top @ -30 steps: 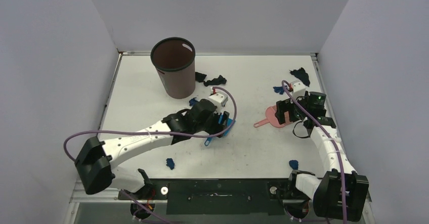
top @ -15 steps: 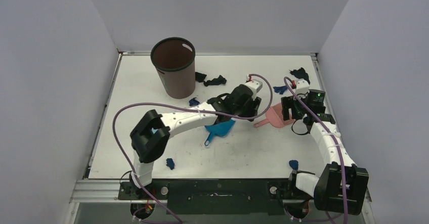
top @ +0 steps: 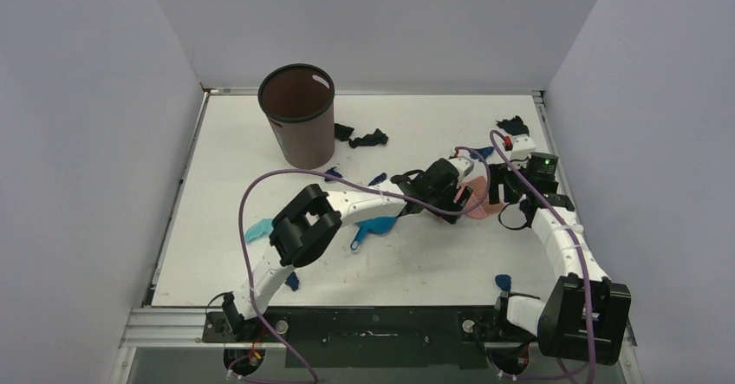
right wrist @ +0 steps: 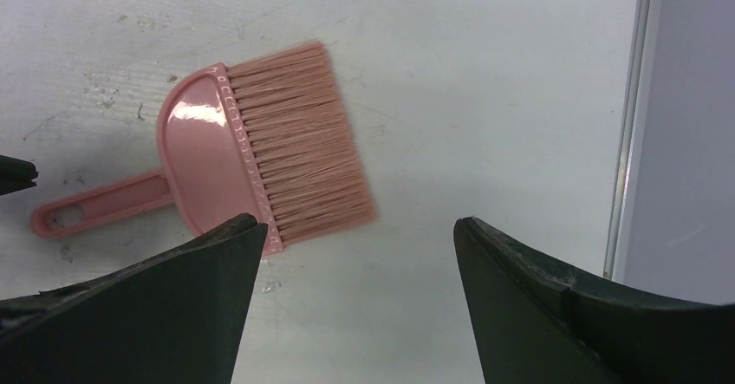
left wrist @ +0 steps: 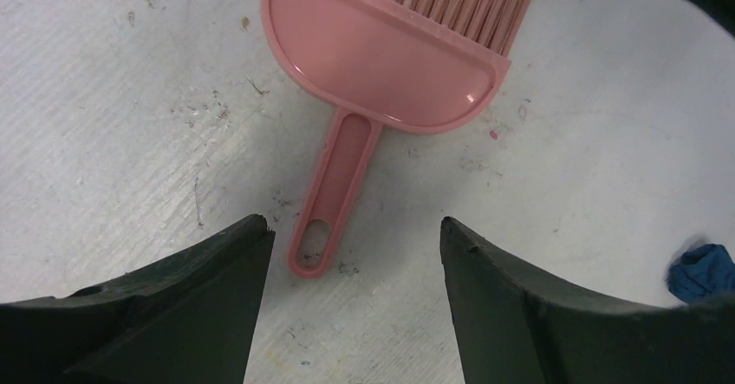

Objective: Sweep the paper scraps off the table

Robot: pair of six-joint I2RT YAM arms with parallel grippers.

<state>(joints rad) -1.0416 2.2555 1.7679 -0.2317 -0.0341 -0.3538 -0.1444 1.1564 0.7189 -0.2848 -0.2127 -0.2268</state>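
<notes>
Dark paper scraps lie scattered on the white table [top: 416, 263]: black ones [top: 364, 138] behind the middle, blue ones [top: 513, 126] across the middle, one [top: 503, 282] near the right base, one [top: 291, 280] near the left base. A blue scrap [left wrist: 700, 271] shows at the left wrist view's right edge. The pink hand brush [top: 478, 205] [left wrist: 386, 46] [right wrist: 260, 172] lies flat. My left gripper [top: 457, 196] [left wrist: 355, 228] hovers open over the brush handle's end [left wrist: 334, 193], not touching it. My right gripper [top: 500, 187] [right wrist: 355, 228] stands open over the bristles, holding nothing.
A dark brown bin [top: 298, 115] stands at the back left. The bright blue dustpan [top: 377, 226] lies on the table under my left forearm. A teal scrap [top: 257, 228] lies left of the elbow. The metal rim [right wrist: 628, 124] runs close on the right.
My left arm has left the dustpan on the table and stretched right to the brush handle. My right gripper has moved slightly right, still over the brush.
</notes>
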